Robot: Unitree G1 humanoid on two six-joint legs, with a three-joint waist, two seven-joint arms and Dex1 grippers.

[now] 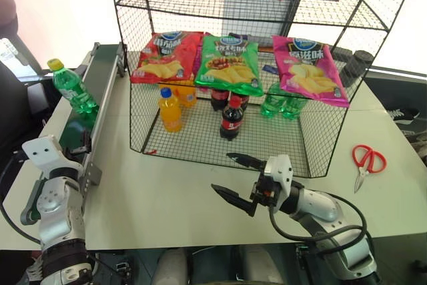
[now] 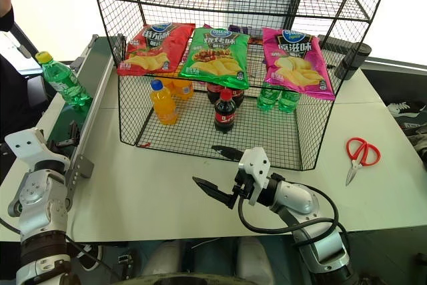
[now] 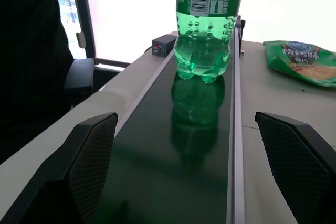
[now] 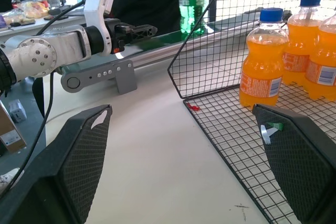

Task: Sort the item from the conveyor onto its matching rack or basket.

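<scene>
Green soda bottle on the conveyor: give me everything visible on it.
The green soda bottle is clear green plastic with a yellow screw cap, cap on, and a green label; the left wrist view shows a barcode on the label and a lobed base. It stands upright on the dark-green belt of the conveyor, between the grey side rails, with its reflection on the belt. Only the belt touches it. The left gripper is open, lined up along the belt short of the bottle, fingers apart from it.

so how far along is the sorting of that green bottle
Nothing is sorted yet. The clear-green soda bottle with yellow cap stands upright on the dark-green conveyor belt. The left gripper is open, lined up with it, not touching. Left: grasp it and carry it to the black wire rack.
</scene>
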